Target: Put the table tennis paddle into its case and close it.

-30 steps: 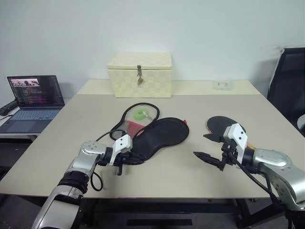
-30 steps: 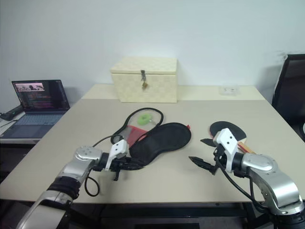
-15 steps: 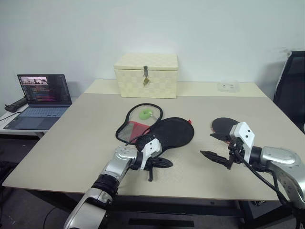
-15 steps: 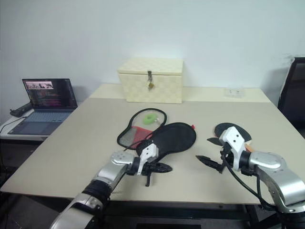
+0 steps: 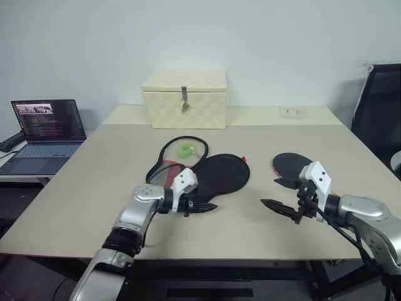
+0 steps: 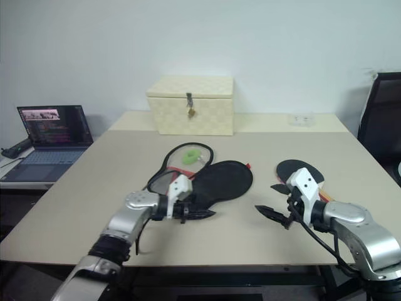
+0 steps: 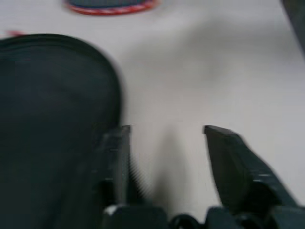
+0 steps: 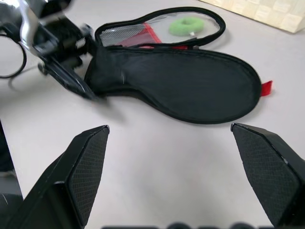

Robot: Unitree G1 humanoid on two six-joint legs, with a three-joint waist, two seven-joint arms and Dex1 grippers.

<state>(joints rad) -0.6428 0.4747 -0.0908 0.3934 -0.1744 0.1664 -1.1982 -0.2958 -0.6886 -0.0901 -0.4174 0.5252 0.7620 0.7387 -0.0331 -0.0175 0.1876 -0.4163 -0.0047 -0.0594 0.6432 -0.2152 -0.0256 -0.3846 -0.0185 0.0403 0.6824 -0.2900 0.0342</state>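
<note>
On the table [image 5: 94, 188], case [image 5: 219, 175] lies unzipped; paddle [image 5: 289, 163] black-faced.

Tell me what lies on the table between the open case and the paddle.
Nothing lies there. In the left eye view, bare table separates the case from the paddle. The open right gripper hovers nearer the front edge.

Bare table [image 5: 250, 219] between case [image 5: 219, 175] and paddle [image 5: 289, 164]; cream box [image 5: 183, 99] far behind.
</note>
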